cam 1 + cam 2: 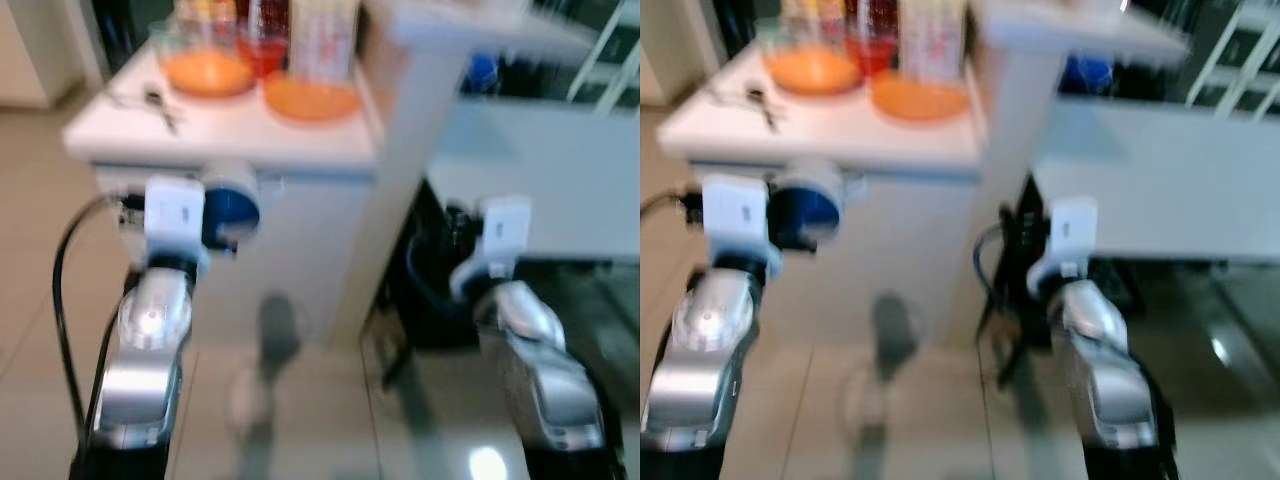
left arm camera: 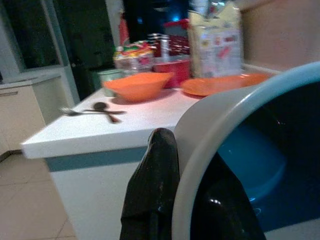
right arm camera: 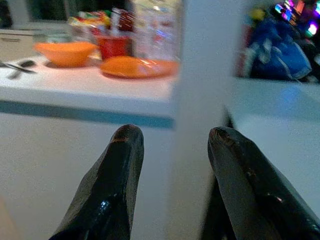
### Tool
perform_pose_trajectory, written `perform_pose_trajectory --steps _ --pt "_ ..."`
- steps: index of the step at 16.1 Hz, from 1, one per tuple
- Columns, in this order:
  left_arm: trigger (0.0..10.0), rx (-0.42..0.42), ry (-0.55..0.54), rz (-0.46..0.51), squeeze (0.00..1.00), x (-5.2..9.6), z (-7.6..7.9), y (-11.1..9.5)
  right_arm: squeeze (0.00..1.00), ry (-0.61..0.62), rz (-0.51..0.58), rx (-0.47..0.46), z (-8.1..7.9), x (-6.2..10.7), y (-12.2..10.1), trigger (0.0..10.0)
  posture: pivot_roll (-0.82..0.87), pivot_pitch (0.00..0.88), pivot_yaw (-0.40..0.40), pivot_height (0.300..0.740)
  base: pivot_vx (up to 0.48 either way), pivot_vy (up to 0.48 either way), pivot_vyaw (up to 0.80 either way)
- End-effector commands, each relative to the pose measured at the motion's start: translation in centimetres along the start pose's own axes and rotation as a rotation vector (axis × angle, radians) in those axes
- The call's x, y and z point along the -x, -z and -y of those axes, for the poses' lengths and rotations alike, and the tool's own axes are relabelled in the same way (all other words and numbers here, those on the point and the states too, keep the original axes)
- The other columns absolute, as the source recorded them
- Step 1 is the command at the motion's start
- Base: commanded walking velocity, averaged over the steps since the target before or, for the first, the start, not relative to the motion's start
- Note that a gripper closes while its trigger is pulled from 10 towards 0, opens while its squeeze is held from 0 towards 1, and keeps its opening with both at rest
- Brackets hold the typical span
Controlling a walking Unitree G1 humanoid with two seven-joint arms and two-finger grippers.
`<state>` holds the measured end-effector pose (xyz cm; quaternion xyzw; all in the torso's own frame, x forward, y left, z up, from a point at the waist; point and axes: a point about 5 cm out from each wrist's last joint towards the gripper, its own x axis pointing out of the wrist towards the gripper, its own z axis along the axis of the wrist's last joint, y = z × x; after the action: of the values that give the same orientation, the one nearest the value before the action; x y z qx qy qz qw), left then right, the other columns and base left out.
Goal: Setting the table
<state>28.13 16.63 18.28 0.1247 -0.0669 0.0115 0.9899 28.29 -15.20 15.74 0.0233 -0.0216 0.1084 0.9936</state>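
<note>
Left end effector (image 2: 165, 200) is clamped on the rim of a blue mug (image 1: 228, 205) with a grey-white outside, held just below the front edge of the white surface (image 1: 230, 130). So the surface is ahead and up from the mug. Cutlery (image 1: 160, 105), then orange bowl (image 1: 208, 70) and orange plate (image 1: 310, 98) already sit on it. Right end effector (image 3: 172, 165) is spread and empty (further right of the surface).

No legible text; carton (image 2: 216, 44) print too blurred to read
</note>
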Motion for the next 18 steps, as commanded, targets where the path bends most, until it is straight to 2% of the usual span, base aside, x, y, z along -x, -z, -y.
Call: perform_pose_trajectory --steps 1,4,8,11,12,14,16,18 --pt "10.0 0.001 0.044 0.027 0.0 -0.1 1.1 -0.7 0.0 0.046 0.005 0.001 1.0 0.2 -0.1 10.0 0.05 0.0 -0.06 0.74 0.0 -0.465 0.0" --pt "10.0 0.003 0.049 0.03 0.0 -0.5 1.0 -0.7 0.0 0.026 0.014 0.001 0.3 0.3 -0.3 10.0 0.03 0.0 -0.051 0.74 0.0 -0.465 0.0" --pt "10.0 0.002 0.069 0.045 0.0 -0.7 1.6 -1.1 0.0 0.005 0.029 0.0 1.2 0.5 -0.6 10.0 0.05 0.0 -0.058 0.74 0.0 -0.465 0.0" --pt "10.0 0.003 0.078 0.042 0.0 -0.6 1.4 -1.0 0.0 -0.025 0.049 0.003 0.8 0.4 -1.0 10.0 0.03 0.0 -0.044 0.74 0.0 -0.465 0.0" --pt "10.0 0.0 0.089 0.044 0.0 -0.8 1.4 -1.0 0.0 -0.064 0.065 0.015 0.4 0.6 -1.4 10.0 0.02 0.0 -0.051 0.74 0.0 -0.465 0.0" --pt "10.0 -0.002 0.09 0.051 0.0 -1.2 1.5 -1.1 0.0 -0.226 0.124 0.106 -0.4 1.1 -2.3 10.0 0.02 0.0 -0.045 0.74 0.0 -0.465 0.0" --pt "10.0 -0.016 0.116 0.06 0.0 -1.1 1.8 -1.4 0.0 -0.252 0.133 0.114 0.0 1.1 -2.6 10.0 0.04 0.0 -0.048 0.74 0.0 -0.465 0.0" --pt "10.0 -0.015 0.135 0.052 0.0 -1.3 1.3 -1.4 0.0 -0.249 0.148 0.116 0.3 0.7 -2.9 10.0 0.03 0.0 -0.042 0.74 0.0 -0.18 0.0"
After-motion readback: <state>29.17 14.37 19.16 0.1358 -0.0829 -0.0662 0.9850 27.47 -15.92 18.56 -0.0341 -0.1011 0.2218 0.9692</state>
